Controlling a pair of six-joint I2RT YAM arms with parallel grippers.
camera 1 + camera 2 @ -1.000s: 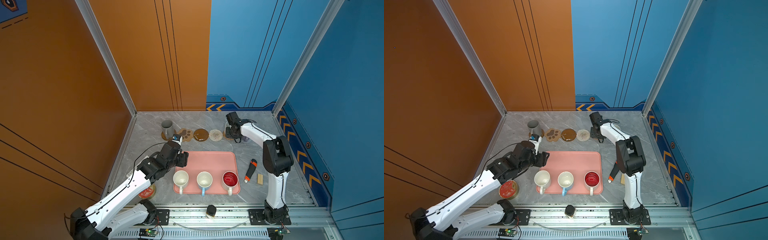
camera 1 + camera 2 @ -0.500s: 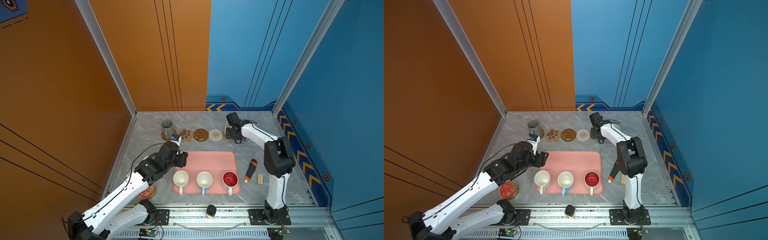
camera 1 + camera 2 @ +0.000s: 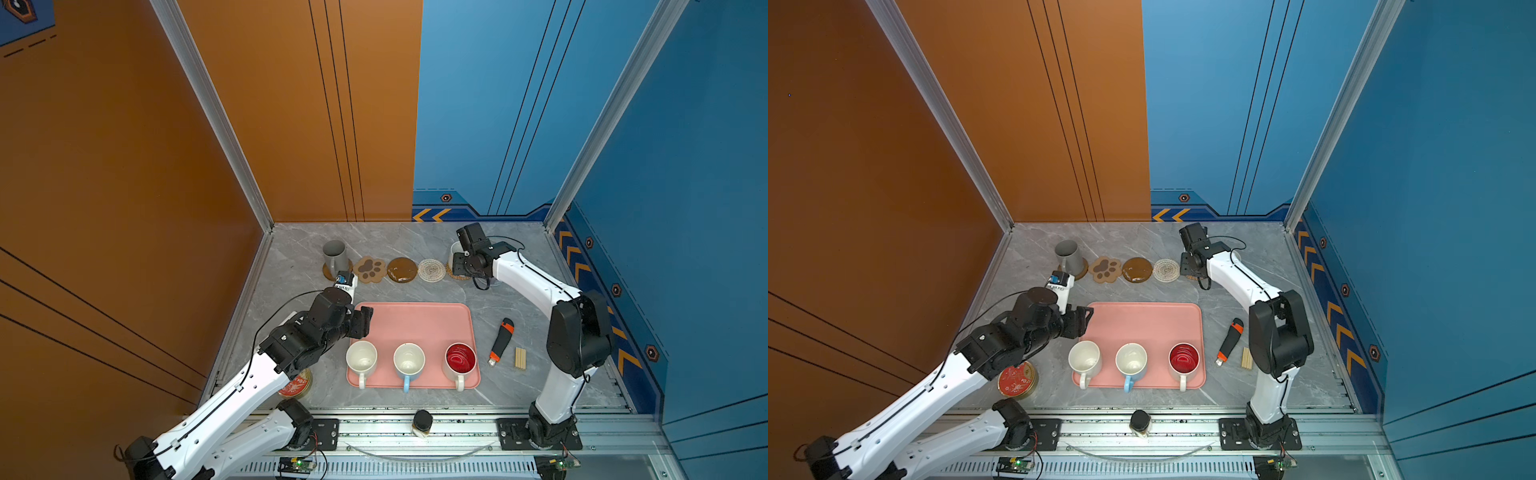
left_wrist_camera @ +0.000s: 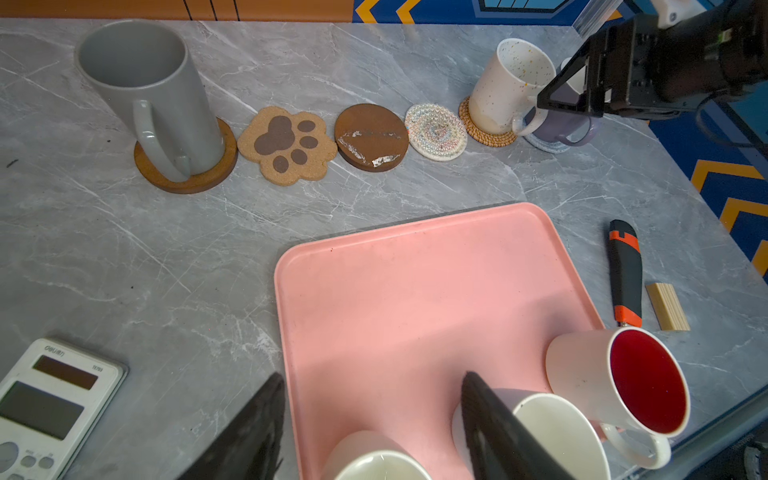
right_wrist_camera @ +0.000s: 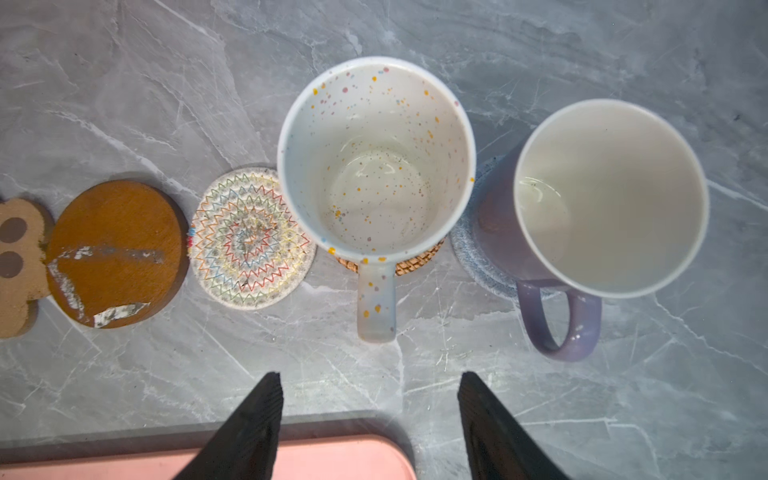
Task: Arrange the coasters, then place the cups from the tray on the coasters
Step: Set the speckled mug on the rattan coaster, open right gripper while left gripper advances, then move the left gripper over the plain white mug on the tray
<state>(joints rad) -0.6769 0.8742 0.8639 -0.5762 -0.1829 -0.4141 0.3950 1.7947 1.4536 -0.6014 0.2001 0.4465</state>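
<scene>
Half done: of six coasters point(image 4: 484, 134) rowed along the far tabletop point(image 3: 511, 291), three carry the grey cup point(image 3: 334, 254), speckled cup point(image 5: 376, 166) and lavender cup point(image 5: 602, 199). The paw coaster point(image 3: 370, 269), brown disc point(image 3: 402, 269) and white woven coaster point(image 3: 431, 270) lie bare. Three cups point(image 3: 409, 359) stand on the pink tray point(image 3: 415, 320), near edge. The left tool point(image 4: 372, 376) over the tray and the right tool point(image 5: 368, 376) near the speckled cup's handle both gape empty. Grey marble surface, orange and blue walls point(image 3: 498, 104)

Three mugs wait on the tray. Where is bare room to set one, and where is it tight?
Bare: paw coaster, brown disc, woven coaster; the table strip between that row and the tray; the tray's far half. Crowded: the tray's near edge, three mugs; the row's right end, two mugs and the right gripper.
</scene>
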